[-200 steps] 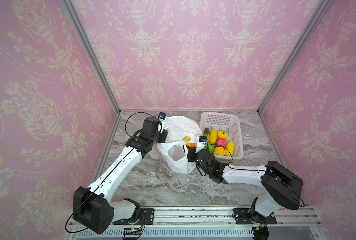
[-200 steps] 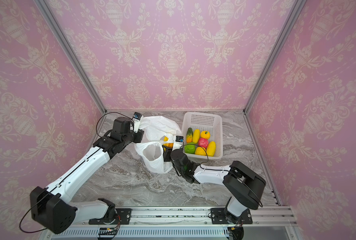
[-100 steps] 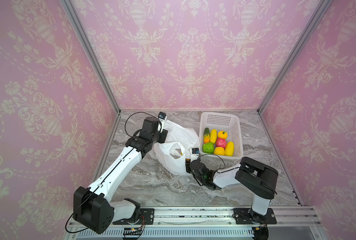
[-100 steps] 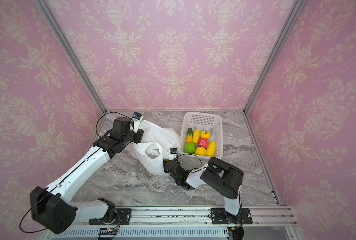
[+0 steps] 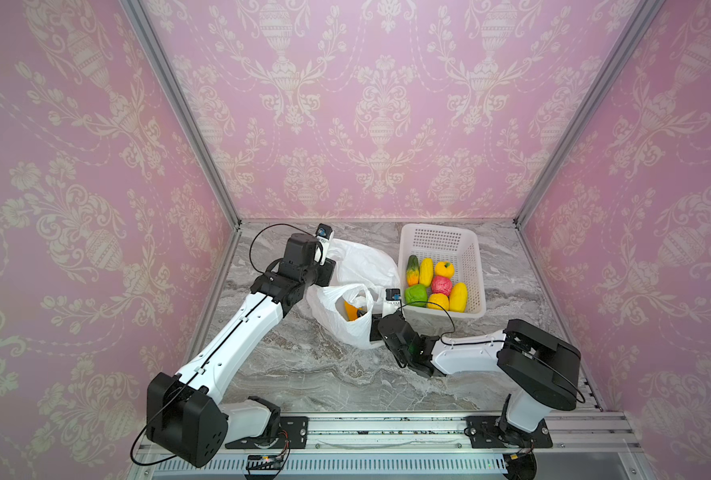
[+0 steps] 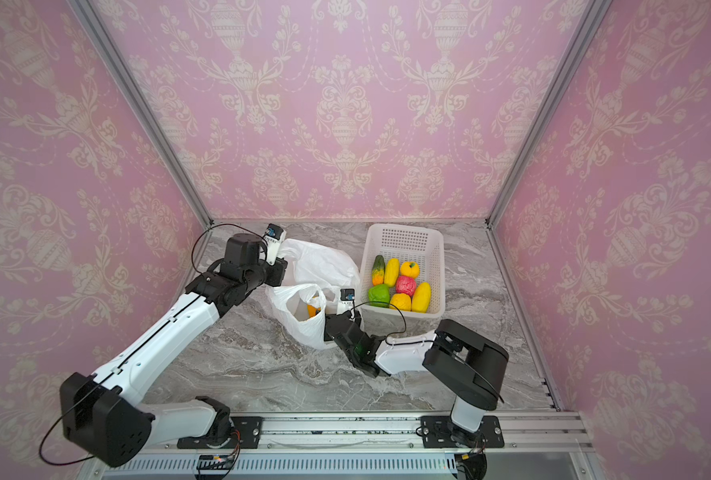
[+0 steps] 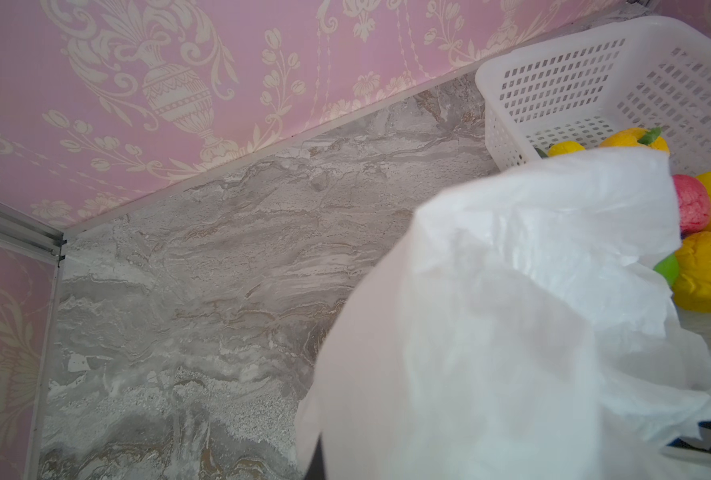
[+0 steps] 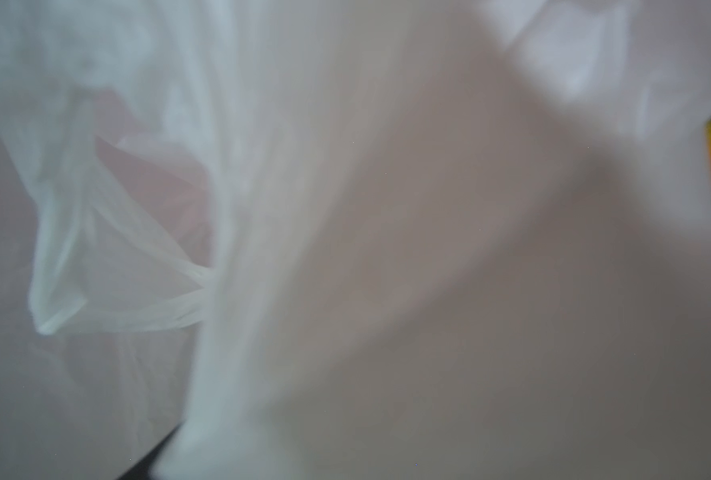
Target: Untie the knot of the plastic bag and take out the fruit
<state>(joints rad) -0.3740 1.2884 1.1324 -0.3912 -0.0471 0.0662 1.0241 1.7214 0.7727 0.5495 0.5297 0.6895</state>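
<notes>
Mostly crinkly, translucent plastic bag (image 5: 358,266)

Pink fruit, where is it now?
In both top views the pink fruit sits inside the white basket on the right, between a green piece and a yellow one.

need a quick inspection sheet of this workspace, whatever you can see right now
surface: grey marbled tabletop
job's things: plastic bag lies mouth open, one orange fruit inside; seven fruit pieces in the white basket
clutter: nothing seen
grippers: left gripper shut on the bag's far edge; right gripper at the bag's mouth, jaws hidden
cables: left wrist cable arcs free; right wrist cable runs by the basket's front wall
surroundings: pink patterned walls, aluminium frame, base rail
</notes>
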